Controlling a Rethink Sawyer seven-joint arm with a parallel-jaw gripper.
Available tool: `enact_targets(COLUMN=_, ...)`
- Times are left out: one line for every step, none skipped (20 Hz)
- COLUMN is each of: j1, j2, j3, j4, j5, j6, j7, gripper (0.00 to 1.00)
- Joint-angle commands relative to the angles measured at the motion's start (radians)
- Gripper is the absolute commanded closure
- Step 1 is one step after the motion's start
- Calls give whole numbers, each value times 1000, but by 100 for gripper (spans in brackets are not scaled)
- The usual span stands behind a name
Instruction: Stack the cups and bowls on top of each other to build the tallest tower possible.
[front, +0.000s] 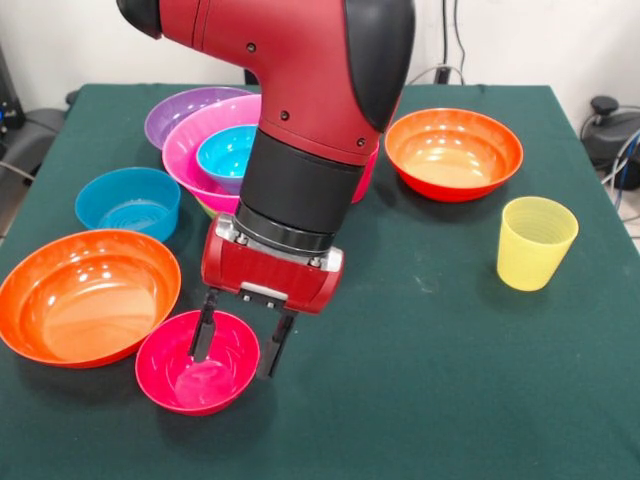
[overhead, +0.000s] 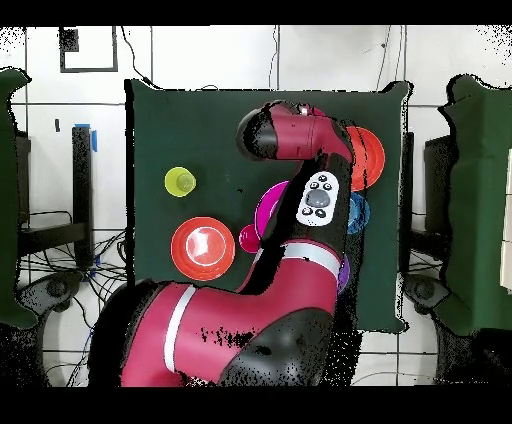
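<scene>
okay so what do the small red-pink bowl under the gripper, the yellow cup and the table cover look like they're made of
Small red-pink bowl: likely hard plastic, glossy, with bright highlights on its inside. Yellow cup: probably thin plastic, slightly see-through, with faint rings around it. Table cover: looks like dark green cloth or felt, matte, with no shine anywhere.

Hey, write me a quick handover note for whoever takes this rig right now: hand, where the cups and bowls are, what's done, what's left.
Hand: open, fingers still above the red-pink bowl; not yet closed.
Tower: a blue bowl nested in the pink bowl; what is under it is hidden by the arm.
Loose in the front view: orange bowl left of the red-pink bowl, second blue bowl, purple bowl behind the tower, second orange bowl, yellow cup on the right.
Red cup: partly visible behind the arm.
Left: stack everything loose.
</scene>
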Motion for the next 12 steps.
enact_targets(j1=19, j2=23, j3=45, j4=-30, j5=23, j6=47, j7=145, gripper=0)
enact_targets(j1=19, j2=24, j3=44, j4=-28, j5=24, j6=46, j7=145, gripper=0)
enact_targets(j1=20, j2=23, j3=44, j4=-27, j5=25, j6=47, j7=142, gripper=0)
enact_targets(j1=20, j2=23, j3=44, j4=-27, j5=26, j6=49, j7=140, gripper=0)
enact_targets(j1=20, j2=21, j3=44, j4=-25, j5=27, j6=52, j7=138, gripper=0)
enact_targets(j1=21, j2=22, j3=43, j4=-25, j5=29, j6=54, j7=138, gripper=0)
enact_targets(j1=22, j2=23, j3=41, j4=-25, j5=31, j6=55, j7=139, gripper=0)
enact_targets(j1=24, j2=27, j3=39, j4=-23, j5=33, j6=52, j7=142, gripper=0)
enact_targets(j1=24, j2=28, j3=39, j4=-22, j5=37, j6=54, j7=144, gripper=0)
enact_targets(j1=25, j2=30, j3=39, j4=-22, j5=41, j6=57, j7=146, gripper=0)
enact_targets(j1=25, j2=32, j3=39, j4=-22, j5=46, j6=61, j7=146, gripper=0)
enact_targets(j1=26, j2=33, j3=40, j4=-21, j5=48, j6=60, j7=145, gripper=0)
